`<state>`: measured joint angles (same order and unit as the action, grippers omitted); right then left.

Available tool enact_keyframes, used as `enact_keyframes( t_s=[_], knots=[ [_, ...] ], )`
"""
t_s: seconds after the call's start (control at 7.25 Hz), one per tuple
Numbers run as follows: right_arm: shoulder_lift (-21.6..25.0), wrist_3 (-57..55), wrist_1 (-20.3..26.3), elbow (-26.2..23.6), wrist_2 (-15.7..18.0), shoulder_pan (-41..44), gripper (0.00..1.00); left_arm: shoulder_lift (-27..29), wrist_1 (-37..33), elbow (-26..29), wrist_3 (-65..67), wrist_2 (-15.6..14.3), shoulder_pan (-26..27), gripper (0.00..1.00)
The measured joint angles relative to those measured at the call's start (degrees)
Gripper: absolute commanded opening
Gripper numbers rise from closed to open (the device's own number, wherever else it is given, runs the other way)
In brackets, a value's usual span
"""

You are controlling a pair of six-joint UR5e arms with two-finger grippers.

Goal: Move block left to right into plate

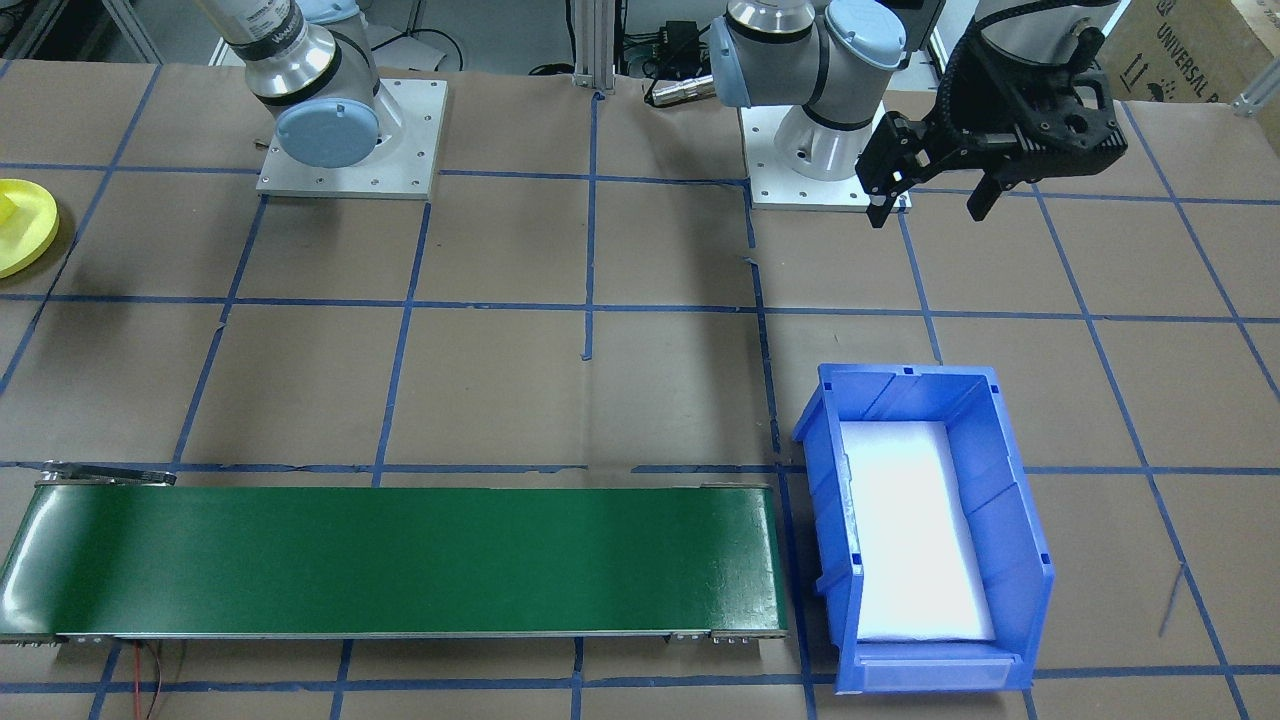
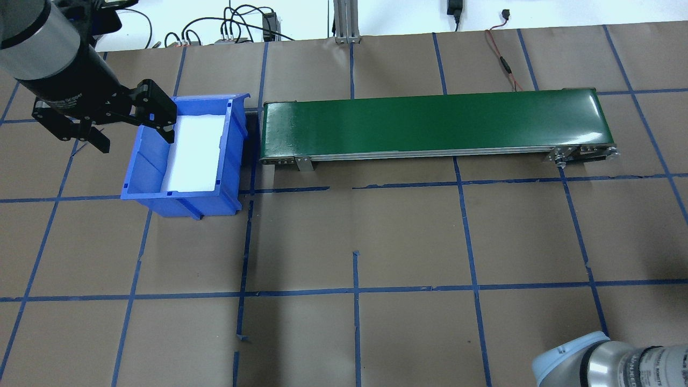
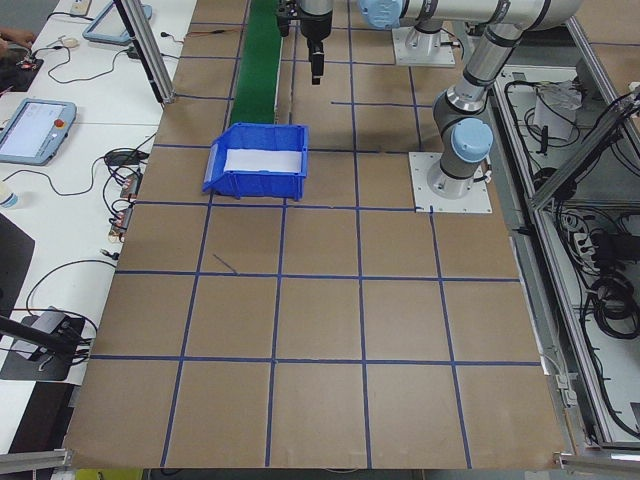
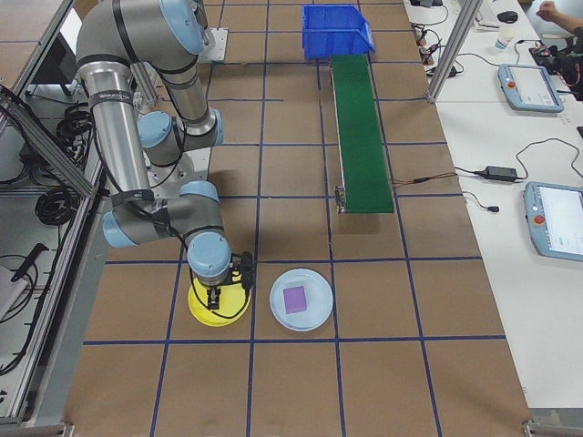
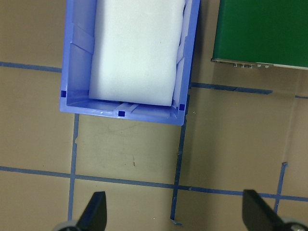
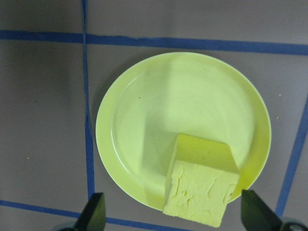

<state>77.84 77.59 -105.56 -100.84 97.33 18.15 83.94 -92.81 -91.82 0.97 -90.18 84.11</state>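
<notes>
Right gripper gapes above block on plate.

Brown-paper table with blue tape grid, bearing green conveyor, blue bin, yellow plate, pale plate.

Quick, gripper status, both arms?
Left gripper: open, empty, up in the air by the blue bin.
Right gripper: open, holding nothing, above the yellow block lying on the plate.

Plate cut by front view's left edge; right hand hides part of it from right side.
</notes>
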Motion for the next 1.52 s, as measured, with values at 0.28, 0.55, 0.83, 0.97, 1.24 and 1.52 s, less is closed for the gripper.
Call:
enact_keyframes(
  t_s=[0.28, 0.55, 0.83, 0.97, 1.24, 1.52],
  knots=[
    [3.75, -12.47, 12.98, 7.46, -0.15, 9.93, 1.0, -0.02, -0.04, -0.02, 0.0, 0.0, 0.0, 1.0],
    [8.8, -29.22, 23.99, 11.76, -0.42, 22.42, 1.0, -0.08, -0.33, -0.02, -0.06, 0.0, 0.06, 1.0],
    [13.74, -44.36, 30.79, 12.24, -2.57, 34.19, 1.0, -0.09, -0.43, -0.03, -0.26, 0.0, 0.08, 1.0],
    [15.32, -52.49, 32.88, 12.32, -4.24, 40.38, 1.0, -0.09, -0.43, -0.02, -0.39, 0.0, 0.07, 1.0],
    [17.98, -70.77, 35.58, 12.68, -7.82, 53.39, 1.0, -0.09, -0.44, -0.03, -0.48, 0.0, 0.07, 1.0],
    [18.24, -85.95, 34.25, 12.72, -9.26, 65.48, 1.0, -0.09, -0.44, -0.03, -0.43, 0.0, 0.09, 1.0]
  ],
)
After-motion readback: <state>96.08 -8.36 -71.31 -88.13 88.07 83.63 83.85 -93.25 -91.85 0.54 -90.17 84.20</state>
